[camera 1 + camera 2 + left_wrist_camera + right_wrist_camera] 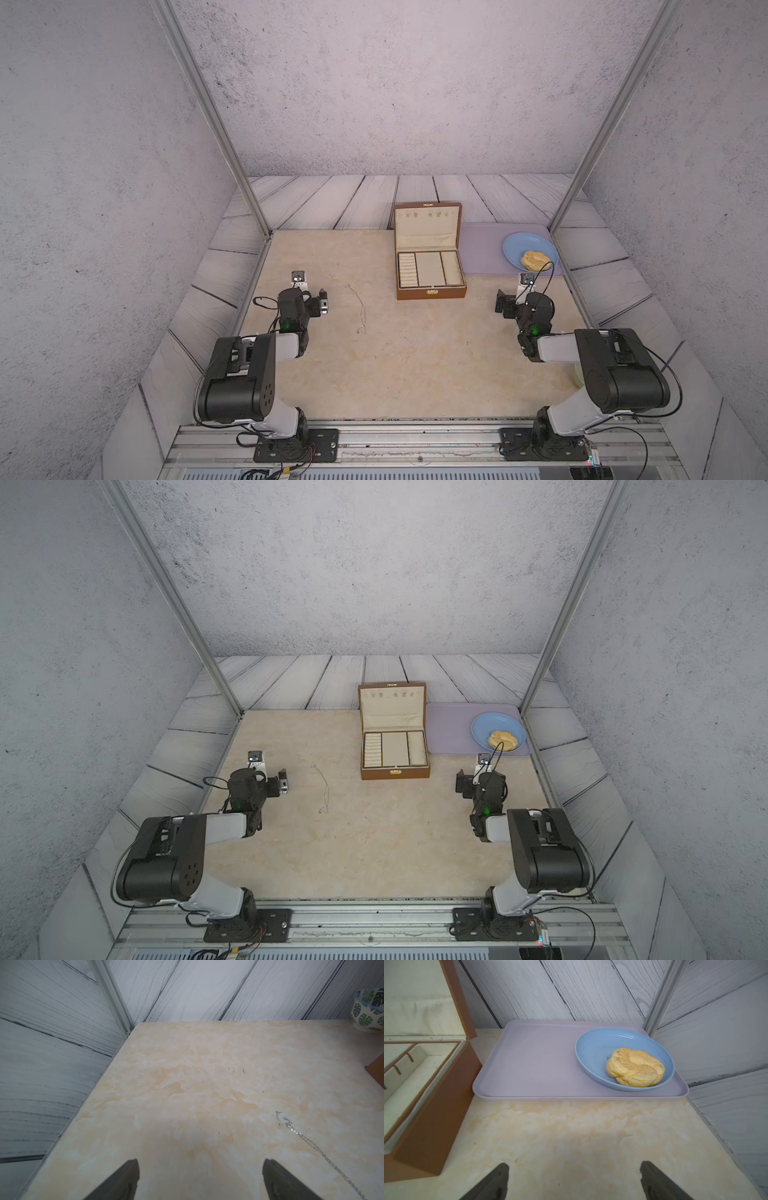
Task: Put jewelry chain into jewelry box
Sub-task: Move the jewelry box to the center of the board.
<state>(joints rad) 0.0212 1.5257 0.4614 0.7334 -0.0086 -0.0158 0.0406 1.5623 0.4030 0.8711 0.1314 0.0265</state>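
One chain (pixel 360 309) lies stretched along the desk (pixel 415 374), near the left tool (pixel 323 302) and well apart from the one box (pixel 430 293) (lid upright, compartments showing). There are two tools, both spread wide and holding nothing. The right tool (pixel 500 302) hovers near the box's right front corner. One tray (pixel 482 249) sits just beside the box in the desk's far right corner, carrying one plate (pixel 515 243) with one bun (pixel 536 259). Bare desk runs between chain and box.
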